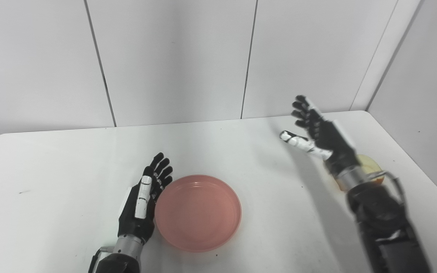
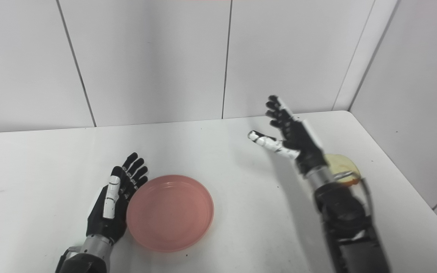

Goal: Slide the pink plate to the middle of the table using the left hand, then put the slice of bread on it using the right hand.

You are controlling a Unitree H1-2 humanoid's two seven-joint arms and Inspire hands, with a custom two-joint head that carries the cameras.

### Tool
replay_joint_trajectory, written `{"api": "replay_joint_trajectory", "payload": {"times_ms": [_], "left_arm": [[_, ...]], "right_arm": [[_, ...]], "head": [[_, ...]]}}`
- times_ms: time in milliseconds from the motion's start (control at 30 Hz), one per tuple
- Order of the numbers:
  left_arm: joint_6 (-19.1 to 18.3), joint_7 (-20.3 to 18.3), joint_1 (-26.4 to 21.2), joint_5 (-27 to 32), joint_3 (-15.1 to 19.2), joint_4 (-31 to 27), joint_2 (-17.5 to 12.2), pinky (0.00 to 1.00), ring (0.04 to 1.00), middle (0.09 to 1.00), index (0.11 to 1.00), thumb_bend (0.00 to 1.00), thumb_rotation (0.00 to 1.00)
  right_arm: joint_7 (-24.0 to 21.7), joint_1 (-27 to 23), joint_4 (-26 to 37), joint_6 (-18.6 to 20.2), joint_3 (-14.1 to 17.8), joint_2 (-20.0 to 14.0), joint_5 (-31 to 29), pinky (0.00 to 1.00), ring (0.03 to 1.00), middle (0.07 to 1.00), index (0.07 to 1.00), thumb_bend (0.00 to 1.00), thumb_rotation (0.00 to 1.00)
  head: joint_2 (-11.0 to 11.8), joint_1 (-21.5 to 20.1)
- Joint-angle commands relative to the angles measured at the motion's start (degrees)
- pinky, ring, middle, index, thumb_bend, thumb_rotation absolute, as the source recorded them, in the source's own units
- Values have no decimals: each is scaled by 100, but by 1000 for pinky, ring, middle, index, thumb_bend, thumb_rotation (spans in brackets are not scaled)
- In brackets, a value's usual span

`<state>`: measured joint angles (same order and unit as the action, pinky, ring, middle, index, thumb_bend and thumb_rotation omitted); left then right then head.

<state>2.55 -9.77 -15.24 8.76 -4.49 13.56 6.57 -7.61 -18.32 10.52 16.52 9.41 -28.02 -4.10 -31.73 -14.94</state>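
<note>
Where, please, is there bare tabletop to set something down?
Bare: the far strip along the wall, and between the round pink plate and right hand. Crowded: left hand against the plate's left rim; the pale bread slice behind the right forearm.

On your tabletop (image 1: 70, 159), the plate (image 1: 198, 212) sits near the front edge, slightly left of centre. Your left hand (image 1: 142, 203) stands immediately left of the plate, beside its rim; whether they touch cannot be determined. Your right hand (image 1: 319, 134) is raised above the tabletop, right of centre and well behind the plate. The slice of bread (image 2: 341, 165) lies on the tabletop near the right edge, partly hidden behind your right wrist. Wall panels (image 1: 173, 57) stand behind the tabletop.
</note>
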Motion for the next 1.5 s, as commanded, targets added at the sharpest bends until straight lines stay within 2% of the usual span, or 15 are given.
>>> {"api": "replay_joint_trajectory", "payload": {"times_ms": [0, 100, 167, 233, 400, 533, 600, 633, 800, 933, 1067, 1133, 1200, 1400, 1467], "left_arm": [[100, -36, 24, 42, 26, 123, -15, 921, 930, 939, 904, 695, 918], [64, -45, 7, 78, 60, 127, -17, 915, 931, 937, 901, 702, 911], [51, -51, 5, 82, 62, 120, -23, 910, 932, 936, 898, 699, 903], [42, -54, 6, 81, 57, 117, -29, 910, 929, 934, 895, 704, 905], [78, -62, -14, 84, 59, 151, -40, 910, 933, 940, 902, 700, 915], [62, -120, -9, 89, 50, 55, -106, 913, 944, 951, 921, 687, 950], [14, -143, -9, 120, 59, -1, -142, 917, 948, 955, 927, 689, 963], [-42, -122, -4, 150, 81, -52, -141, 916, 946, 954, 928, 685, 958], [-217, -67, 29, 186, 115, -228, -129, 913, 939, 949, 926, 662, 942], [-230, -77, 57, 180, 101, -289, -114, 919, 938, 946, 930, 666, 935], [-240, -112, 67, 182, 88, -318, -133, 929, 946, 955, 932, 667, 941], [-238, -129, 65, 205, 95, -321, -142, 927, 947, 955, 931, 672, 940], [-255, -152, 63, 249, 117, -333, -158, 924, 950, 958, 934, 690, 939], [-243, -188, 12, 290, 163, -249, -208, 935, 953, 958, 927, 685, 943], [-243, -206, 7, 315, 179, -239, -215, 935, 954, 960, 931, 703, 933]], "right_arm": [[-150, -287, -76, 47, 77, -454, 114, 917, 926, 919, 941, 689, 321], [-314, -388, -386, 15, 82, -980, 296, 878, 906, 921, 942, 701, 257], [-371, -427, -581, -33, 62, -1257, 481, 863, 892, 904, 921, 751, 290], [-468, -451, -767, -110, 44, -1494, 586, 895, 908, 896, 917, 757, 258], [-581, -534, -1018, -20, -80, -1874, 959, 910, 945, 921, 908, 783, 178], [-663, -576, -1375, -235, -242, -2200, 1320, 904, 962, 928, 897, 795, 120], [-833, -599, -1478, -250, -374, -2394, 1462, 908, 961, 932, 902, 818, 154], [-1005, -632, -1554, -264, -433, -2511, 1446, 921, 968, 944, 904, 873, 174], [-1699, -777, -1869, -525, -729, -2981, 1448, 951, 994, 966, 909, 936, 151], [-1859, -811, -2153, -955, -941, -3170, 1634, 935, 980, 955, 901, 976, 168], [-1961, -797, -2342, -1210, -1120, -3245, 1830, 927, 981, 951, 909, 977, 151], [-1919, -801, -2378, -1343, -1233, -3274, 2061, 925, 985, 949, 918, 981, 183], [-1900, -824, -2349, -1335, -1346, -3287, 2321, 914, 998, 971, 940, 985, 228], [-2186, -1008, -2296, -1284, -1677, -3315, 2829, 914, 1000, 999, 985, 970, 183], [-2320, -1092, -2288, -1319, -1814, -3348, 2996, 931, 1000, 1000, 997, 995, 220]], "head": [[-8, 1], [4, -72], [9, -98], [18, -125], [43, -206], [109, -387], [135, -498], [145, -552], [127, -642], [148, -652], [135, -694], [156, -710], [176, -716], [216, -766], [203, -776]]}}
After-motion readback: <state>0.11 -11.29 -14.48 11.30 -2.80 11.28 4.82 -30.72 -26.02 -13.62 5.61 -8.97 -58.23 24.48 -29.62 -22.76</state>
